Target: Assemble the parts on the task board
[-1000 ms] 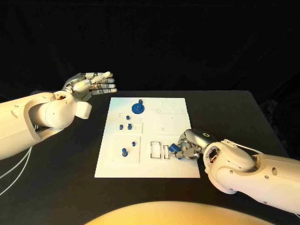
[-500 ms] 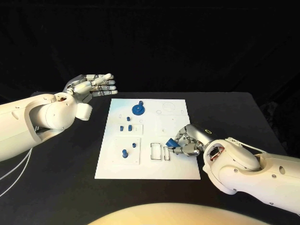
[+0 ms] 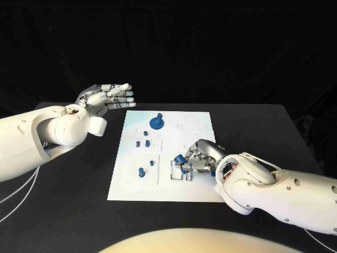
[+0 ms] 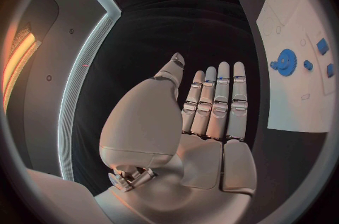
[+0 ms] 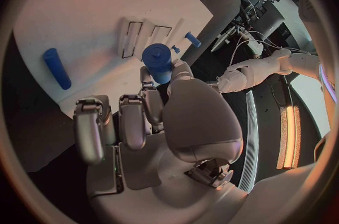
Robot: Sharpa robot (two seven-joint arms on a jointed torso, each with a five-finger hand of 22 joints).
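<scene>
Fingers (image 5: 157,101) of the right hand (image 3: 201,159) are pinched on a blue cylinder (image 5: 158,61), which is held over the two narrow slots (image 5: 144,36) on the near part of the white board (image 3: 201,191). For a clean insertion, the cylinder should be squared to the opening before it is lowered, then pressed gently. The left hand (image 3: 108,96) is held flat and spread, with nothing in it, beside the board's far corner. One blue gear (image 3: 157,123) is counted on the board, and about four small blue pegs (image 3: 140,171); one blue rod (image 5: 56,68) lies loose.
</scene>
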